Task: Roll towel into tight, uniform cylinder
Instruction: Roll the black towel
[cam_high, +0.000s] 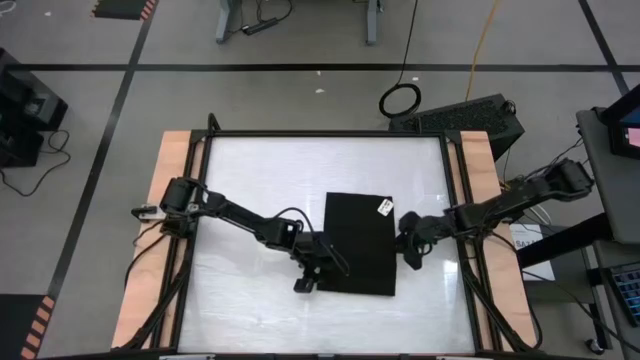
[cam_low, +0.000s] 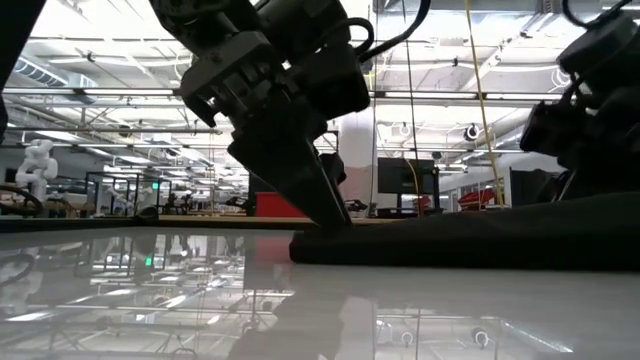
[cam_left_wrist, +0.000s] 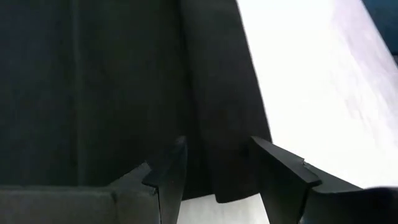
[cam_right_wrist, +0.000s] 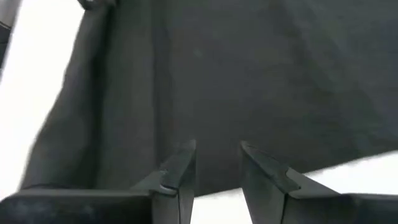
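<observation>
A black towel (cam_high: 360, 243) is laid flat toward the right of the white table (cam_high: 250, 170), a white tag (cam_high: 384, 207) at its far right corner. The left gripper (cam_high: 306, 281), fingers spread, is set at its near left corner; the right gripper (cam_high: 410, 255), fingers parted, at its right edge

light: bright overhead | glare: glossy tabletop (cam_high: 250, 200) reflections | wrist views: soft focus

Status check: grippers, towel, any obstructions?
Left gripper open at towel's near-left corner. Right gripper partly closed at its right edge. Towel flat, unrolled. Nothing in the way.
</observation>
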